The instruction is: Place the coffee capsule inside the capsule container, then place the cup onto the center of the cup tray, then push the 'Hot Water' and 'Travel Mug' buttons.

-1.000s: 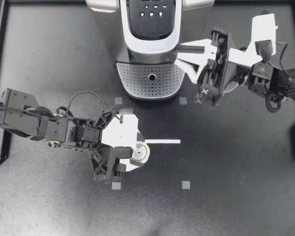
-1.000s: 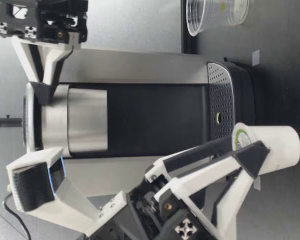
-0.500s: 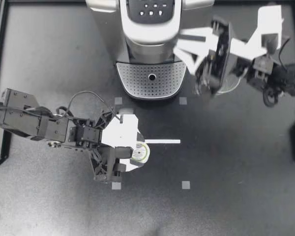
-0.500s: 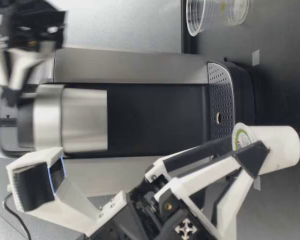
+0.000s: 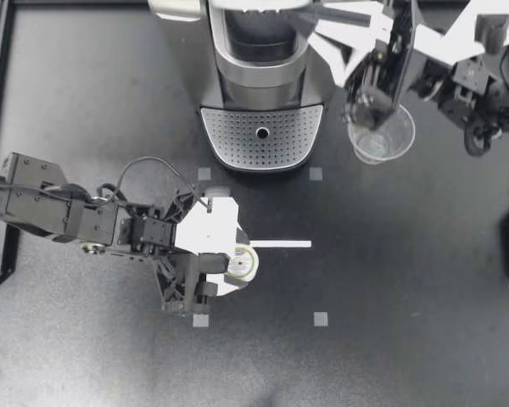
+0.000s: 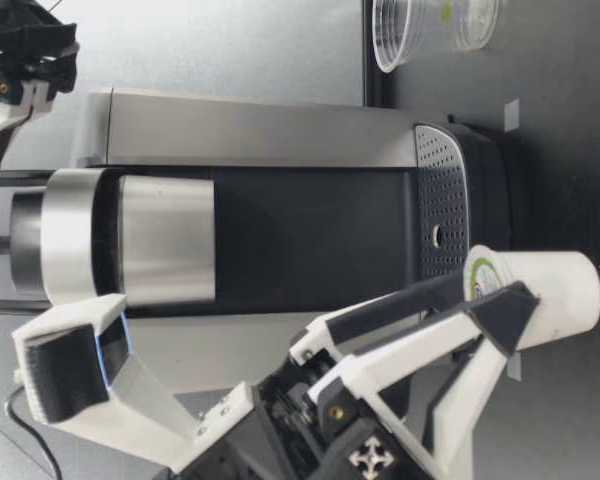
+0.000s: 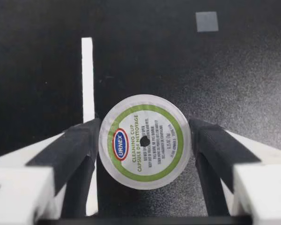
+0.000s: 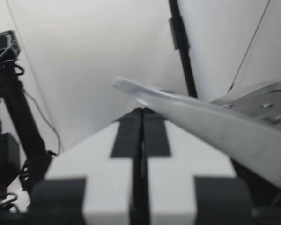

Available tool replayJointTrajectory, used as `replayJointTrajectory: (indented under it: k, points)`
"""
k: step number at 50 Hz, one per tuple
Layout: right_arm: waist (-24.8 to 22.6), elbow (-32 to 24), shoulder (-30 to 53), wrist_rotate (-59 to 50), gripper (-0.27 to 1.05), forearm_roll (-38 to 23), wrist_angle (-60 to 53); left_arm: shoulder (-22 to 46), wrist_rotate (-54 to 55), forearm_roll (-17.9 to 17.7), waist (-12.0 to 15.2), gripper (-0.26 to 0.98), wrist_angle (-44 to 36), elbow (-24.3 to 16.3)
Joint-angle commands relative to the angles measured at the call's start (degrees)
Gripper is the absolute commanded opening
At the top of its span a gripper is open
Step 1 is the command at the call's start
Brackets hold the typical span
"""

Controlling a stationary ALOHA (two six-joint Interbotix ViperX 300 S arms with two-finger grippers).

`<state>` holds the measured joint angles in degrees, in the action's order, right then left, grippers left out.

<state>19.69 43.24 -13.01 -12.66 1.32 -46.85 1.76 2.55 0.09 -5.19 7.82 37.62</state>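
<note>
Coffee capsule (image 5: 243, 264) sits clamped in my left gripper (image 5: 236, 266) above the open table well in front of the coffee machine (image 5: 261, 76), seen from above. A white tape strip (image 5: 276, 244) lies just beside the capsule, on its machine side. My right gripper (image 5: 316, 15) reaches over the top of the machine from its right. The clear cup (image 5: 380, 136) stands just right of the machine's perforated cup tray (image 5: 261, 136), under that arm.

From table height, the capsule is held upright in front of the machine with its foil top up and a finger on either side. Its base is clear of the table. The cup stands mouth up beside the machine, farther from the camera. Part of my right arm shows above the machine's top.

The left wrist camera shows both dark pads (image 7: 79, 145) pressed against the capsule's sides, the jaws about half open around it.

The right wrist camera shows my right gripper's two pads (image 8: 126, 140) closed flat against each other with nothing between them, and a silver lid edge (image 8: 201, 117) of the machine crossing just above them.
</note>
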Motion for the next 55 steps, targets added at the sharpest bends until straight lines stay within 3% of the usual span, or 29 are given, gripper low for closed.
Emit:
replayJointTrajectory:
  k: [1,41,55]
  points:
    - [2.2,-2.2,-1.3,0.0,0.11,0.2,0.4,-1.9,0.0,-0.1,-0.1,0.47,-0.4,-1.3]
    - [13.6,-11.0,2.1,-0.1,0.11,-3.3,9.5,-3.1,-0.1,-0.1,-0.1,0.47,-0.4,-1.7]
    - [14.6,-11.9,2.1,-0.3,0.11,-4.5,10.5,-3.6,-0.6,0.0,-0.1,0.47,0.0,-3.4]
